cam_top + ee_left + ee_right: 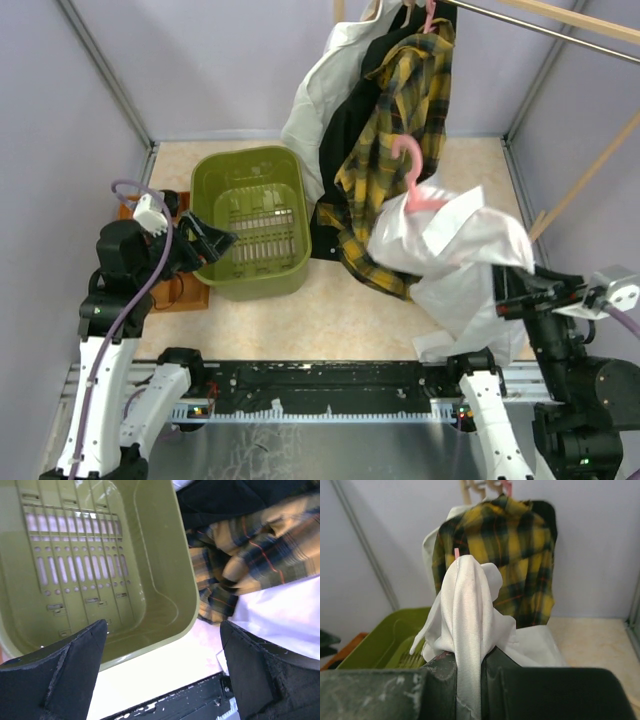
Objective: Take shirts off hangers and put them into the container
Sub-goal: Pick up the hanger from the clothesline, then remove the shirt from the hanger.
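Right of the container [243, 160], the right tool [469, 662] clamps the white shirt [455, 250], pink hanger [412, 172] not yet out (left tool [162, 630] hangs wide open at the container's rim), so I'd pin the hanger and slide cloth off gently.

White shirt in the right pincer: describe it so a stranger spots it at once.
From the green tub, look right, past the hanging yellow plaid shirt. The white shirt is bunched in front, pinched by the right pincer. Unlike the pale shirt on the rail, a pink hanger hook pokes from its top.
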You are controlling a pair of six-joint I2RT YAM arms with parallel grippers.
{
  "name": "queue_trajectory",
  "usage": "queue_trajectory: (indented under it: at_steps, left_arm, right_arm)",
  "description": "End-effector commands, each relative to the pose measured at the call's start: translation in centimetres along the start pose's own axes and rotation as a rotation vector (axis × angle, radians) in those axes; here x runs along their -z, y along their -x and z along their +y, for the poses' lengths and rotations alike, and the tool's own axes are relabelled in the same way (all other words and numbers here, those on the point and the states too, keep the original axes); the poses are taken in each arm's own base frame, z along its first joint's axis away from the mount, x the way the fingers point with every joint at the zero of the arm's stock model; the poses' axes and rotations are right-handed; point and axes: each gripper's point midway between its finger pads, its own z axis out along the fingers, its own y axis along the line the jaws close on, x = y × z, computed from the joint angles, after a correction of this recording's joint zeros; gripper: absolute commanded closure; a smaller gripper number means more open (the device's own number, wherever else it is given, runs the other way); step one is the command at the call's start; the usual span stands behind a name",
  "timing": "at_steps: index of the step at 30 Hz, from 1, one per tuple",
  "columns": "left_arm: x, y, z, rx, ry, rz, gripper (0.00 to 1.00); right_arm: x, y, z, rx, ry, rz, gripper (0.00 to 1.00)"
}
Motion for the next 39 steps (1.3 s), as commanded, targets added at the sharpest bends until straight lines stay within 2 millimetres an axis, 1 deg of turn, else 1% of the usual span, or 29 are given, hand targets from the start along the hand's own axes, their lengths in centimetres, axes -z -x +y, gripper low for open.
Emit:
queue_trajectory:
  at_steps: [1, 3, 5, 7, 9, 11, 14, 15, 19, 20, 22, 26, 27, 30, 32, 35, 37, 38, 39]
  left_arm:
    - [0.1, 0.7, -3.0, -0.012, -0.166, -0.021, 0.01]
    - [0.3, 0.7, -3.9, -0.018, -0.217, -0.017, 0.01]
    - [0.6, 0.9, -4.5, -0.021, -0.246, -0.024, 0.01]
    - [1.1, 1.1, -5.3, -0.035, -0.284, -0.039, 0.01]
    - [1.6, 1.3, -6.1, -0.049, -0.329, -0.058, 0.01]
    - [2.3, 1.4, -7.1, -0.071, -0.388, -0.074, 0.01]
    - [3.5, 1.1, -8.7, -0.109, -0.492, -0.087, 0.01]
    - [3.9, 0.9, -9.3, -0.122, -0.533, -0.089, 0.02]
    - [5.1, -1.2, -10.9, -0.116, -0.696, 0.005, 0.07]
    - [5.2, -1.6, -11.0, -0.102, -0.720, 0.033, 0.07]
    - [5.0, -2.3, -10.9, -0.055, -0.733, 0.077, 0.07]
    - [3.4, -3.2, -9.9, 0.054, -0.692, 0.151, 0.07]
    - [2.9, -3.3, -9.6, 0.070, -0.679, 0.167, 0.09]
    - [1.8, -3.9, -8.8, 0.114, -0.627, 0.212, 0.10]
    - [0.9, -4.3, -8.5, 0.138, -0.597, 0.218, 0.13]
    - [-0.1, -5.5, -9.1, 0.150, -0.575, 0.246, 0.16]
    - [-0.7, -7.0, -10.4, 0.125, -0.574, 0.281, 0.16]
    - [-1.4, -7.8, -10.8, 0.119, -0.550, 0.299, 0.18]
    - [-2.6, -8.5, -10.5, 0.125, -0.482, 0.310, 0.19]
  right_arm:
    - [3.1, -2.0, 3.7, -0.087, 0.187, 0.048, 1.00]
    - [3.7, -1.0, 4.6, -0.053, 0.231, 0.008, 1.00]
    - [3.8, -0.6, 5.9, -0.031, 0.315, 0.016, 1.00]
    - [3.6, -1.1, 8.1, -0.044, 0.459, 0.073, 1.00]
    - [3.2, -2.1, 10.2, -0.106, 0.616, 0.152, 1.00]
    - [2.8, -2.8, 11.5, -0.203, 0.727, 0.195, 1.00]
    - [1.9, -3.3, 11.6, -0.270, 0.756, 0.162, 1.00]
    - [1.7, -3.9, 11.5, -0.295, 0.754, 0.169, 1.00]
    - [0.0, -7.6, 10.0, -0.399, 0.670, 0.282, 1.00]
    - [-0.6, -8.9, 9.4, -0.431, 0.628, 0.306, 1.00]
    - [-1.3, -10.8, 8.6, -0.512, 0.574, 0.343, 1.00]
    - [-2.5, -15.1, 8.1, -0.726, 0.548, 0.479, 1.00]
    - [-2.7, -15.9, 8.0, -0.741, 0.542, 0.498, 1.00]
    - [-3.1, -16.7, 7.4, -0.719, 0.518, 0.488, 1.00]
    - [-3.1, -17.1, 7.7, -0.727, 0.556, 0.511, 1.00]
    - [-3.2, -18.2, 7.9, -0.769, 0.568, 0.555, 1.00]
    - [-3.3, -18.4, 8.1, -0.761, 0.567, 0.542, 1.00]
    - [-3.2, -18.3, 8.3, -0.751, 0.574, 0.531, 1.00]
    - [-3.1, -18.4, 8.5, -0.749, 0.582, 0.531, 1.00]
